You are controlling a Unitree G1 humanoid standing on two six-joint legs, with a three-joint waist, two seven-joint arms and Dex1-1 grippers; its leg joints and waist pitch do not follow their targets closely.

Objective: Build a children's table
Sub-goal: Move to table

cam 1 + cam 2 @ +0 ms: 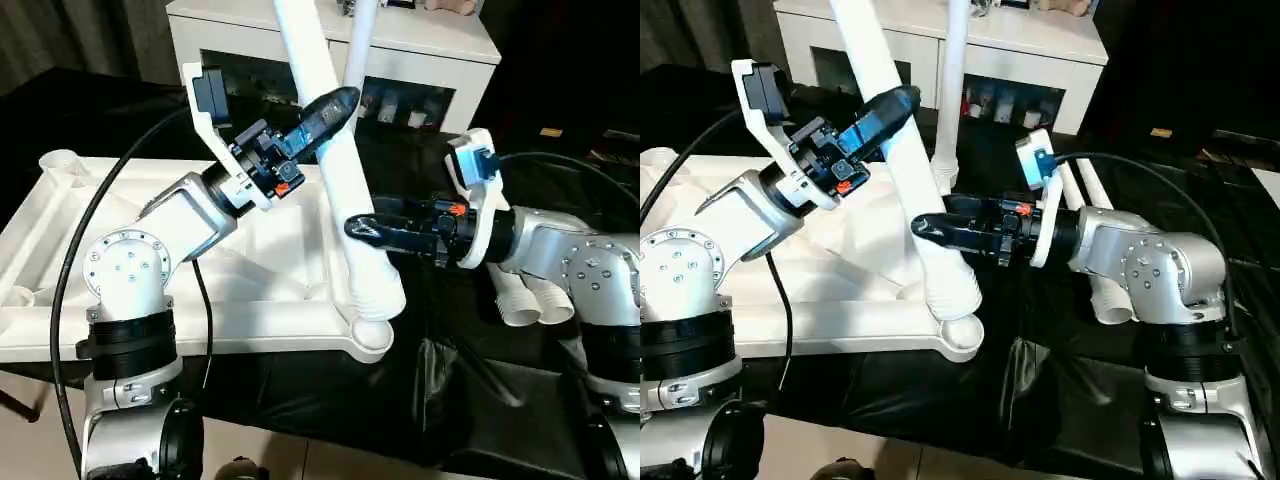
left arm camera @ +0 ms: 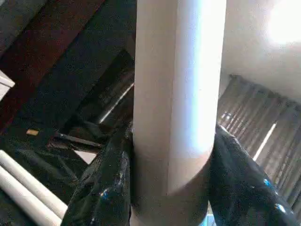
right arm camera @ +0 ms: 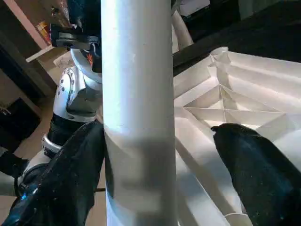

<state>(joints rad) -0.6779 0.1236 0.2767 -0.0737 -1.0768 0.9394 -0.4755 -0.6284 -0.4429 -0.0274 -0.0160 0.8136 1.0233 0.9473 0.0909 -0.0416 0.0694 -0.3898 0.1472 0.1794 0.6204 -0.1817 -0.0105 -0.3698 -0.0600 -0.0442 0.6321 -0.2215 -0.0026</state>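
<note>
One leg going into a corner socket

Your left fingers (image 1: 335,105) clamp the leg (image 1: 340,190); right fingers (image 3: 244,155) stand released around it. Spare legs (image 1: 525,300) wait on the bench.

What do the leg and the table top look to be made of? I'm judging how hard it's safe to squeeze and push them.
The leg: seemingly smooth white plastic tube, softly glossy, with moulded ridges at its lower end. The table top: apparently moulded white plastic, slightly shiny, its underside showing thin stiffening ribs and a round corner socket.
</note>
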